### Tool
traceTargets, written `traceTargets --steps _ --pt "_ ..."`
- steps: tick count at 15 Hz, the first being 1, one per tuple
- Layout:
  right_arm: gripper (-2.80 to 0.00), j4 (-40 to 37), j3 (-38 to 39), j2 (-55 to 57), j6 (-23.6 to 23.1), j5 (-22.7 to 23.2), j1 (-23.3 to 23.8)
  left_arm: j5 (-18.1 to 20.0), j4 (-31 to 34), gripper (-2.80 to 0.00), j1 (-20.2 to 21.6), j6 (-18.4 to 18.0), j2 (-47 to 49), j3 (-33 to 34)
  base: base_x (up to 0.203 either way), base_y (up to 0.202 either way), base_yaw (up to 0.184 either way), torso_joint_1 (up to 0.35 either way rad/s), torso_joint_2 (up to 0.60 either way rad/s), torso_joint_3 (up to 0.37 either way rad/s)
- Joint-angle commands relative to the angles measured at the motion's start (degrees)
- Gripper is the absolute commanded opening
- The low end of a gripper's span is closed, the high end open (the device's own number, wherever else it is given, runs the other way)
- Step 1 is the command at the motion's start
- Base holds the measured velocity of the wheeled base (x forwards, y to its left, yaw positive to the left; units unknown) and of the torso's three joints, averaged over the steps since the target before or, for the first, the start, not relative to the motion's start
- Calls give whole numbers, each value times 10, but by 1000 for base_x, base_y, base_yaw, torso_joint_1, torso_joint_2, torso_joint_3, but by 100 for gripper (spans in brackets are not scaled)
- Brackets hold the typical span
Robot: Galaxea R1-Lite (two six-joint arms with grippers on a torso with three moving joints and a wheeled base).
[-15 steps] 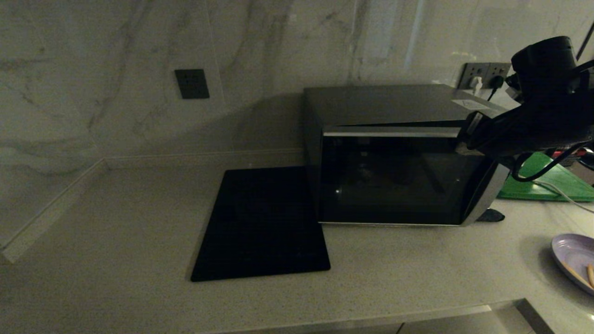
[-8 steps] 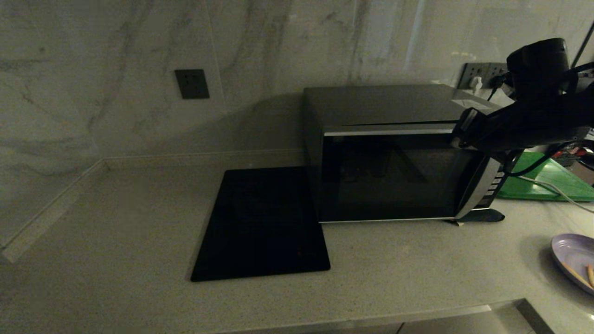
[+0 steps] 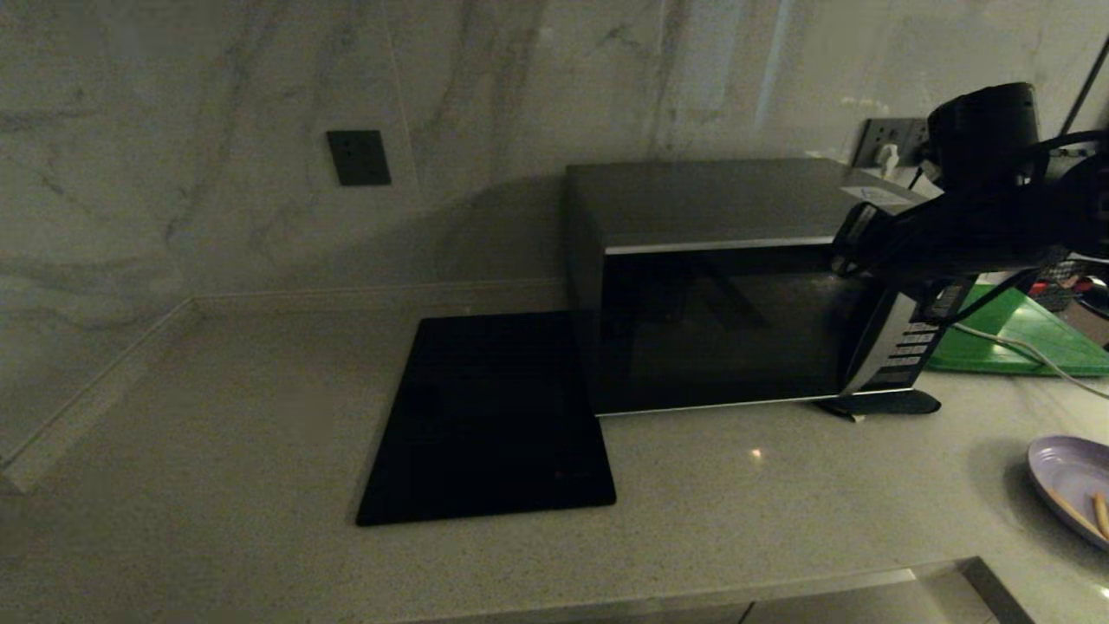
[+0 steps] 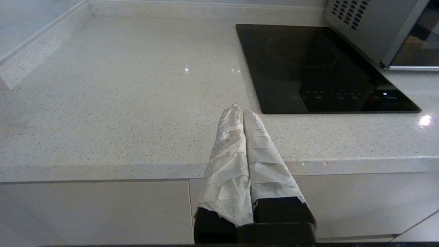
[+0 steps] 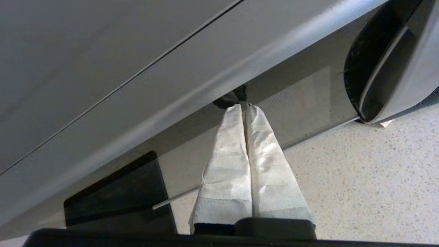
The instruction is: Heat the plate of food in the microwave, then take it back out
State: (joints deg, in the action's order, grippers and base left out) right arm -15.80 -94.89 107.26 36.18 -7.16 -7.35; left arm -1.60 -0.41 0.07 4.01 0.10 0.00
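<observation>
Left jaws (image 4: 242,113): closed on nothing, both fingers wrapped in crinkled white tape, tips pressed together; they hover over the near edge of the bench, apart from everything on it.
Bench (image 3: 217,416): pale speckled stone, smooth and glossy, with a squared front edge above plain cabinet fronts.
Plate of food (image 3: 1074,485): round, shallow, pale lavender, cut by the picture's edge; thin orange-brown sticks lie in it. It sits on the bench well below and to the near side of the right jaws, outside the microwave.
Cooktop (image 3: 494,416): flat black glass rectangle with rounded corners, lying between the two pairs of jaws, just beside the microwave; a row of small touch marks runs along its front, too small to read.
Right jaws (image 5: 244,109): closed, empty, white-taped like the left, tips at the upper edge of the microwave door near its handle side.
Microwave (image 3: 710,286): boxy silver-grey metal casing, dark glass door shut, curved silver handle (image 5: 384,68), vent holes in the side wall; panel writing unreadable.
Green board (image 3: 1022,338): flat, beyond the right jaws, behind the microwave's panel end.
Wall (image 3: 260,130): veined marble with a dark square socket.
</observation>
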Motion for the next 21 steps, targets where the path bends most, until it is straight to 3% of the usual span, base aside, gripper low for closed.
traceTargets --steps 1,5,9,18,21 --pt "-280 0 -2 7 2 0 0 -1 0 -280 0 0 0 0 0 0 0 0 0 0" --pt "-280 -2 13 -20 2 0 0 -1 0 -280 0 0 0 0 0 0 0 0 0 0" --pt "-280 -4 94 -125 -38 -2 8 -1 0 -280 0 0 0 0 0 0 0 0 0 0" --pt "-280 -8 364 -561 -196 -13 82 0 0 -280 0 0 0 0 0 0 0 0 0 0" --pt "-280 -15 436 -688 -227 -14 89 0 0 -280 0 0 0 0 0 0 0 0 0 0"
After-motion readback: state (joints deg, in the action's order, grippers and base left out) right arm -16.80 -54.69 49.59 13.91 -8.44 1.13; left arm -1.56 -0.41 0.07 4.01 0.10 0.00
